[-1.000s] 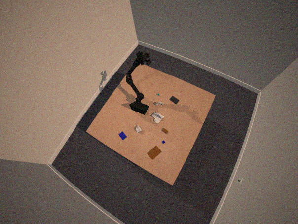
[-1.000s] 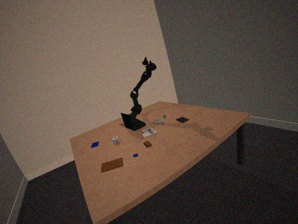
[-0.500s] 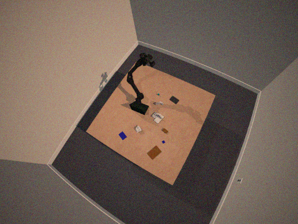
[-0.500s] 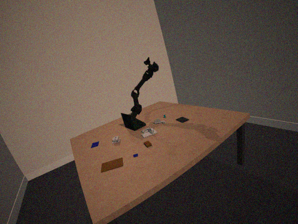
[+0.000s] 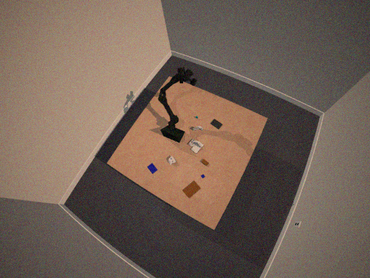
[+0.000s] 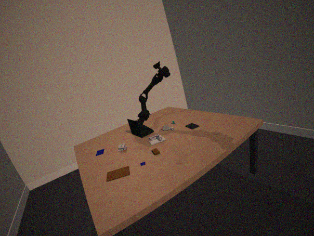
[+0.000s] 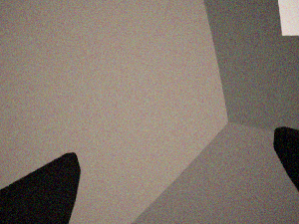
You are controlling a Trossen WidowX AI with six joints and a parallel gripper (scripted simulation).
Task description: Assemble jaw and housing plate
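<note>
My gripper is open and empty, raised high above the far left part of the table, well away from the parts. Its wrist view shows only walls and ceiling between the fingers. A white base lies on the table near the arm's foot, with a grey jaw-like part on it; pins and teeth are too small to tell. Another grey part, seemingly the loose jaw, lies on the table apart from the base. A small white piece, possibly the housing plate, sits apart on the other side.
A dark pad and a small teal thing lie beyond the loose part. A small brown block, a large brown board and two blue pieces lie on the other side.
</note>
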